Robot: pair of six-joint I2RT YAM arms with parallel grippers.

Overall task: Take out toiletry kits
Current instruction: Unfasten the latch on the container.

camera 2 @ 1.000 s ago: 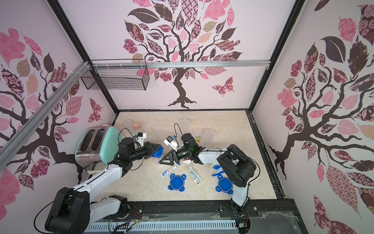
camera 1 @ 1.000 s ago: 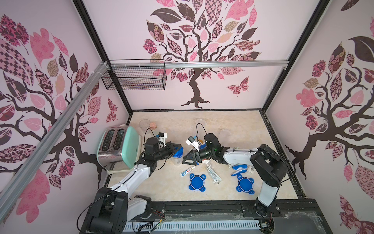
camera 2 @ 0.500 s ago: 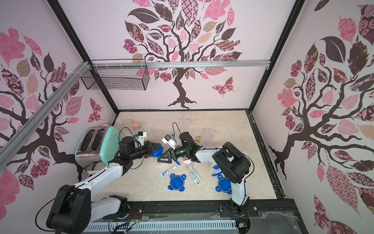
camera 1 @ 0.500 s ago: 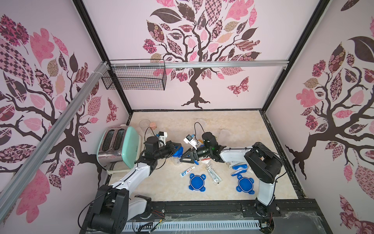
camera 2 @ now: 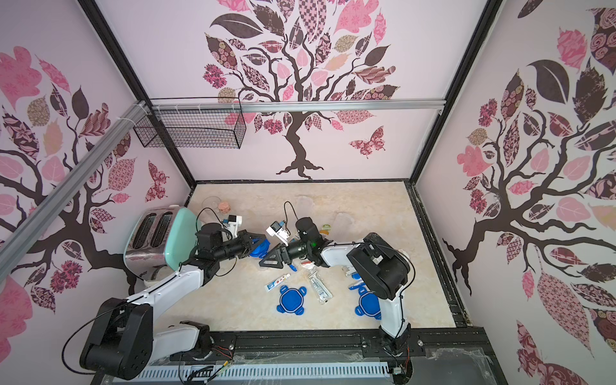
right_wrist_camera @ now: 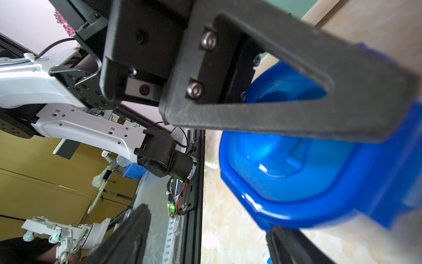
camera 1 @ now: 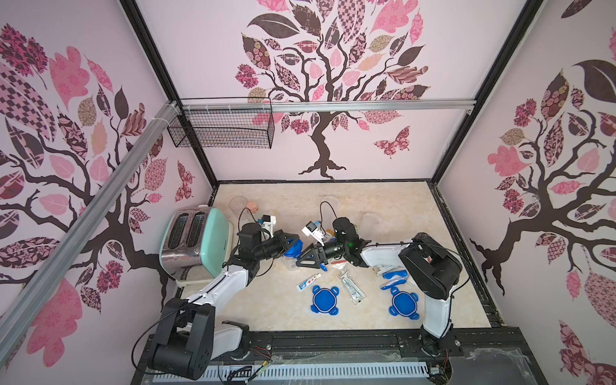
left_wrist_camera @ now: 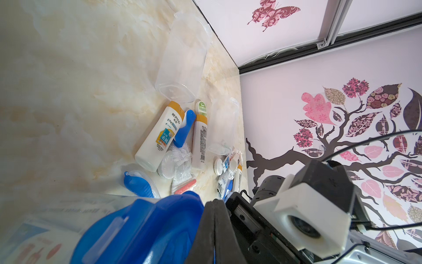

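Both your arms stretch low, wrists level. Left gripper [camera 1: 290, 240] pinches the lid [camera 1: 294, 248] by its clip; right gripper [camera 1: 305, 256] faces it, jaws apart. Kits [left_wrist_camera: 159, 134] lie strewn on the table [left_wrist_camera: 68, 68] around your right arm; the clear canister [left_wrist_camera: 45, 217] barely shows.

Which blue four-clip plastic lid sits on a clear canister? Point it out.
The blue lid farthest back, capping the clear canister; the two loose lids lie flat on the table.

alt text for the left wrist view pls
A blue lid on a clear canister fills the foreground beside the left gripper, jaws shut. Beyond, on the marble table, lie white bottles, a blue toothbrush and empty canisters.
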